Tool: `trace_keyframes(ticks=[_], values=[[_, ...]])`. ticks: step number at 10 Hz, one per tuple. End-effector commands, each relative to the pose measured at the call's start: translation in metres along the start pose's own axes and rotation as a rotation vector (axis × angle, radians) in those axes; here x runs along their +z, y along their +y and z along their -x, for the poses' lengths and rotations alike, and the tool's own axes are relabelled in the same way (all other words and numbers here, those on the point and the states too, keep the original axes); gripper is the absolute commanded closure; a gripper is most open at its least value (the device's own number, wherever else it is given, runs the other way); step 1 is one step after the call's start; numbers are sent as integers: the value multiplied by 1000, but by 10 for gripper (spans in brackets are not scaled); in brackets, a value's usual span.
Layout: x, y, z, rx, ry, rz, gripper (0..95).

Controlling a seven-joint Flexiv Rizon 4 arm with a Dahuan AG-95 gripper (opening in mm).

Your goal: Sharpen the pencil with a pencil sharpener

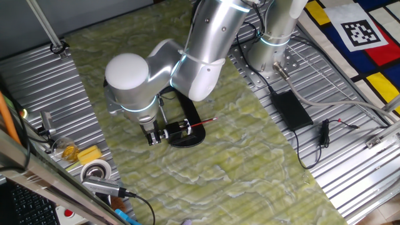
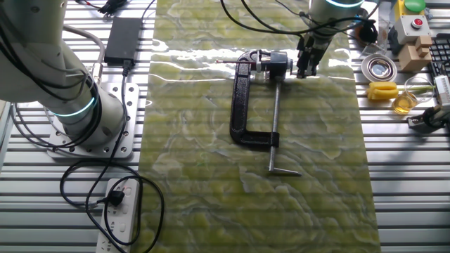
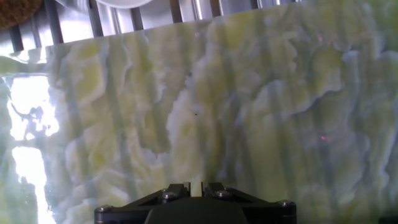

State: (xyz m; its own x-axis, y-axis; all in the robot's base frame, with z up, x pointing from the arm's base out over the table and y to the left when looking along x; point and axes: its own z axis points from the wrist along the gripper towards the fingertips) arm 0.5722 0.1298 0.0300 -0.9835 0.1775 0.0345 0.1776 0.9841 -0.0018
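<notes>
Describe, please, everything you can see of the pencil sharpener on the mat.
The pencil sharpener is a small black block, held in a black C-clamp with a long silver rod ending in a crossbar. It lies on the green mat. The red pencil sticks out of it, and the tool is at its head.

You've got two fixed cams high over the worktop (image 1: 262,187) from opposite sides, both covering the pencil sharpener (image 2: 253,98). Hand cam sits close, looking down at bare green mat (image 3: 217,112).

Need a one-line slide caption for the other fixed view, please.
Gripper at the pencil sharpener, C-clamp flat on the green mat, red pencil inserted.
</notes>
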Motion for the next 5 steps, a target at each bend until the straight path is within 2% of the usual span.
trace_keyframes(ticks=[1,3,5], values=[[2,-2,1,-4,-3,-3,950],[0,-5,3,-10,15,8,950],[0,-6,3,-11,21,8,950]])
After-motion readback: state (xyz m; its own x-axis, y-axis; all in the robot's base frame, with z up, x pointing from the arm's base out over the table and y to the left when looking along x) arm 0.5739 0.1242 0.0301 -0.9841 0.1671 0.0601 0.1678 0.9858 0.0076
